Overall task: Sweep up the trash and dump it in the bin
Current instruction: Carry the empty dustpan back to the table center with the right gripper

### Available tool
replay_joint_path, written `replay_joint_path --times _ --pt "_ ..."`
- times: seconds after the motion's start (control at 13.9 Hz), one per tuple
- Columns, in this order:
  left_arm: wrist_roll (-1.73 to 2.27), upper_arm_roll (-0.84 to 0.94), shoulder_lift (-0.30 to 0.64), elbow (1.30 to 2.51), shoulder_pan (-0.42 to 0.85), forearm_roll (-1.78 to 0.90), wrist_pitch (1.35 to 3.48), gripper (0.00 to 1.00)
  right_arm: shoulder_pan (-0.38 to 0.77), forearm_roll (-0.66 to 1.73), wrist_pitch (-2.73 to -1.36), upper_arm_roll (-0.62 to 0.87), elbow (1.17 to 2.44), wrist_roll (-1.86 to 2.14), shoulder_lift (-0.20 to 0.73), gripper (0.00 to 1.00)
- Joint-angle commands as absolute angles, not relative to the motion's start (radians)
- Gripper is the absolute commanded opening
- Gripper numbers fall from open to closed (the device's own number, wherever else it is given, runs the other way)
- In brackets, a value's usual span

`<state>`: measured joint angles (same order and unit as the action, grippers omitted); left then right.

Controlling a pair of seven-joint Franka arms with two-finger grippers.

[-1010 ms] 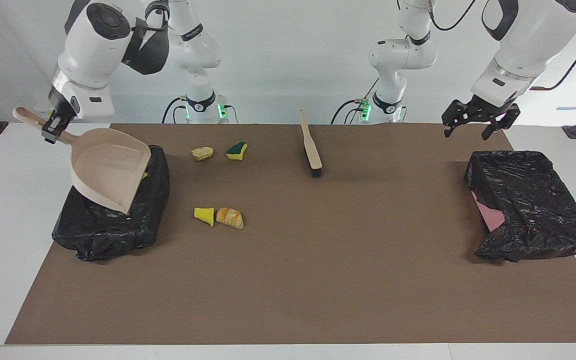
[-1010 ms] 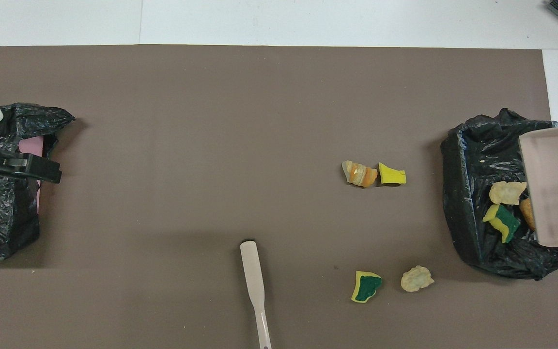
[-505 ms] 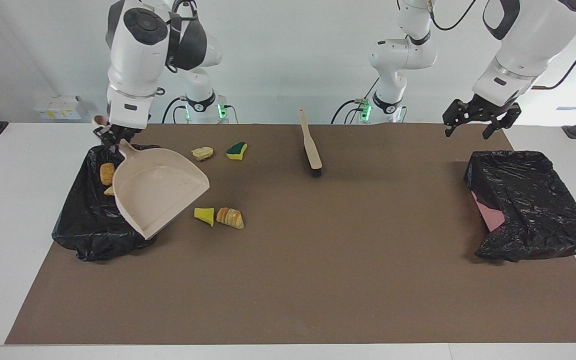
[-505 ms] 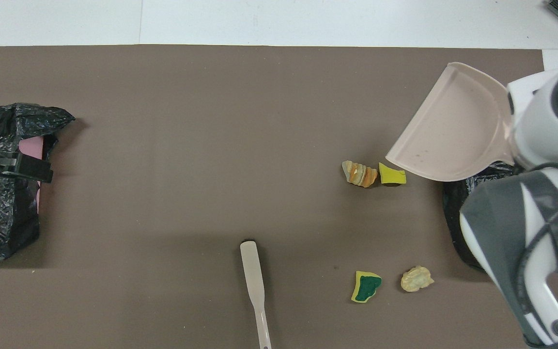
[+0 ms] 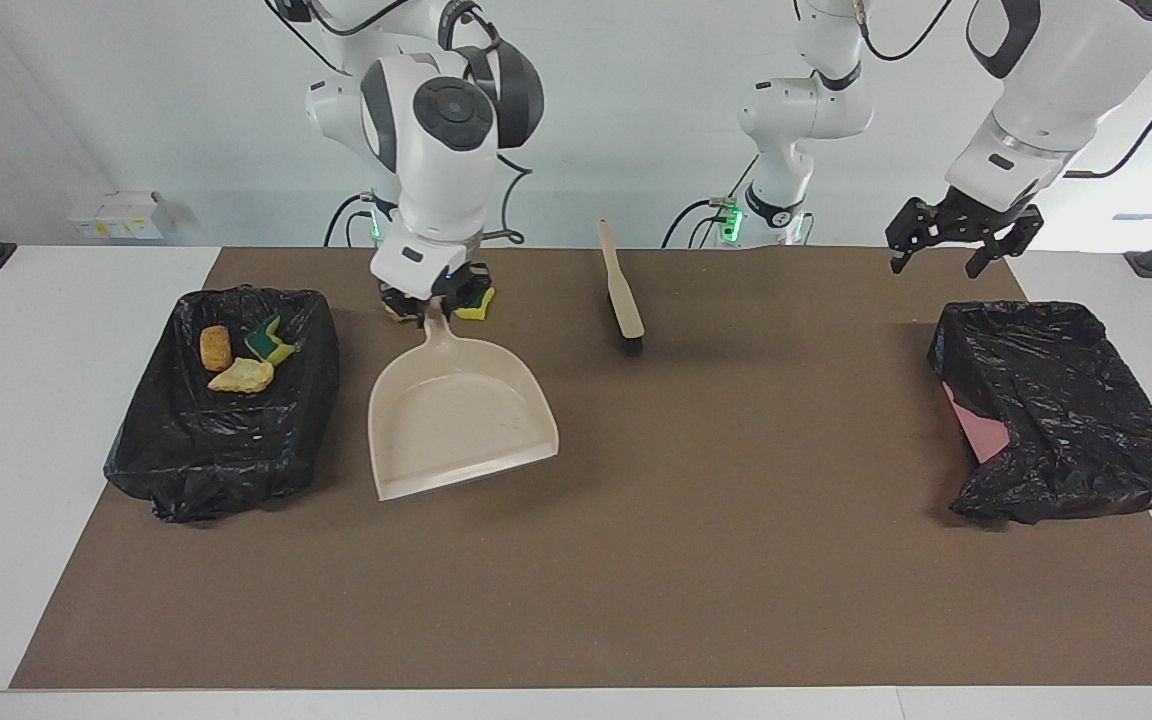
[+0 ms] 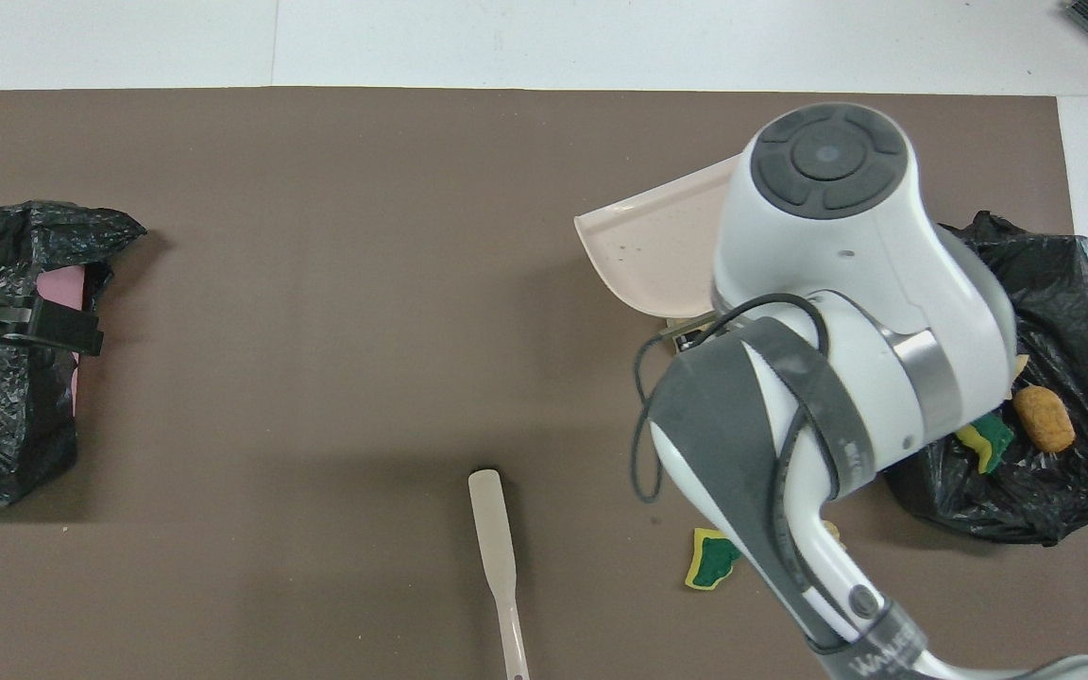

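Counter (image 5: pixel 86 300): white, overlaid with a brown mat (image 5: pixel 636 560) that carries all listed items.

Right pincer (image 5: pixel 433 300): clenched on the handle of the beige dustpan (image 5: pixel 456 420), over the mat beside the bin at the right arm's end. The pan's mouth faces away from the robots; its open lip is well above the mat. In the overhead view the right arm's body covers most of the pan and the handle.

Left pincer (image 5: pixel 951 245): released, fingers spread, holding nothing, hanging above the inner side of the second bin; this arm waits.

Bin, black-bagged (image 5: pixel 226 450): at the right arm's end. Contents, trash: one golden-brown bread lump (image 5: pixel 215 347), one tan lump (image 5: pixel 241 376), one green-and-yellow sponge piece (image 5: pixel 271 343).

Second bin (image 5: pixel 1066 420): black-bagged, at the left arm's end, a pink patch showing on its inner side. No contents visible.

Trash on the mat: one green-and-yellow sponge scrap (image 6: pixel 712 559), near the robots, partly hidden under the right pincer in the facing view. A pale lump just beside it is mostly hidden by the arm in both views. Any further scraps under the dustpan or arm cannot be seen.

Brush (image 5: pixel 622 290): pale long handle, dark bristles at the end farther from the robots; lies on the mat near the robots, between the two bins, touched by neither pincer.
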<state>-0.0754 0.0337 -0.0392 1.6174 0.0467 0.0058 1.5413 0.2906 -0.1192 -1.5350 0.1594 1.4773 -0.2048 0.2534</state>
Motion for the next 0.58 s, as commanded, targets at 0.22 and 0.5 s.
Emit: replay_joint_path --times 0.22,0.5 --pt "-0.086 0.043 -0.041 1.606 0.034 0.018 1.529 1.0 0.435 -0.031 -1.675 0.153 1.351 -0.465 0.445 0.0" --pt "-0.086 0.043 -0.041 1.606 0.034 0.018 1.531 1.0 0.508 -0.029 -1.808 0.155 1.333 -0.592 0.555 0.0"
